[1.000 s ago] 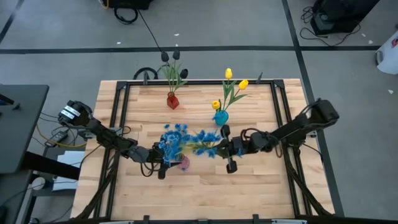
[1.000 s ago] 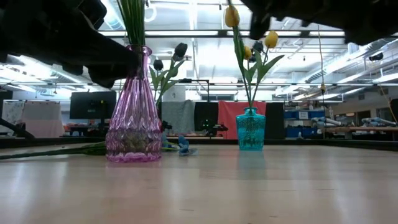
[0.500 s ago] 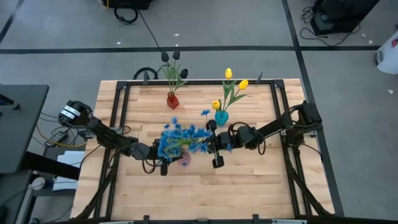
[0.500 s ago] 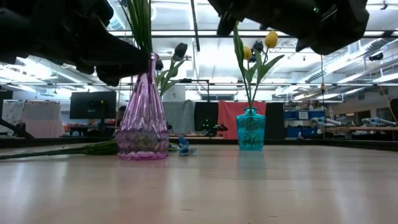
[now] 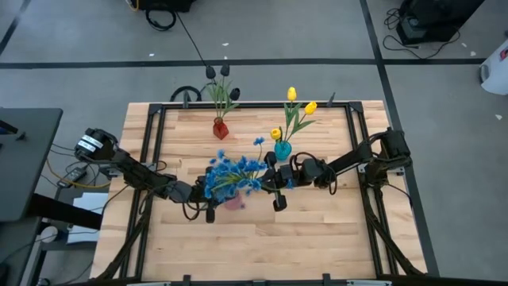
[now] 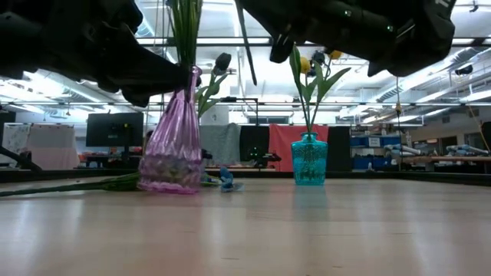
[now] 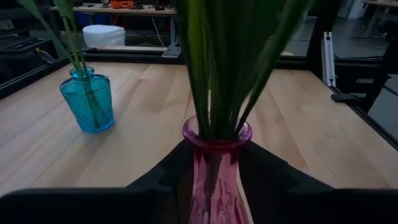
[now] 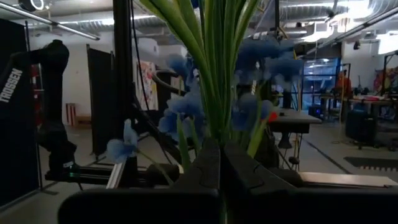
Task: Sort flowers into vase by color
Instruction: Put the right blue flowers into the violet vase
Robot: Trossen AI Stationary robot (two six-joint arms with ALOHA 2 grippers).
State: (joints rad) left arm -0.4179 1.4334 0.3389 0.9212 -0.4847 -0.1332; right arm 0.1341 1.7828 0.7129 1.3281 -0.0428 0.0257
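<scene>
Left end effector (image 5: 208, 208) sits at the near-left middle of the desk (image 5: 317, 238), fingers clamped on the neck of the pink vase (image 6: 175, 138) — left wrist view shows a dark finger on each side of the neck just under the rim. Pink vase is tilted in the low view, its top leaning right, its base on the desk. A bundle of green stems stands in its mouth, with the blue flowers (image 5: 232, 175) spread above it in the high view, covering most of the vase

Right end effector (image 5: 272, 179) is just right of the blue flowers, reaching in from the right arm, fingers closed together on the blue flower stems — right wrist view shows stems rising straight out of the closed fingers with blue blossoms around them. Right end effector is above the desk, level with the top of the low view

Teal vase (image 5: 281, 148) stands upright at the far middle-right of the desk, just beyond the right end effector, holding the yellow tulips (image 5: 292, 94); three yellow heads visible. Red vase (image 5: 220, 129) stands upright at the far middle-left, holding the dark tulips (image 5: 225, 71), whose heads reach past the far desk edge. The three vases are apart from each other

Low view: a few green stems lie flat on the desk to the left of the pink vase, and a small blue bit lies just right of its base
</scene>
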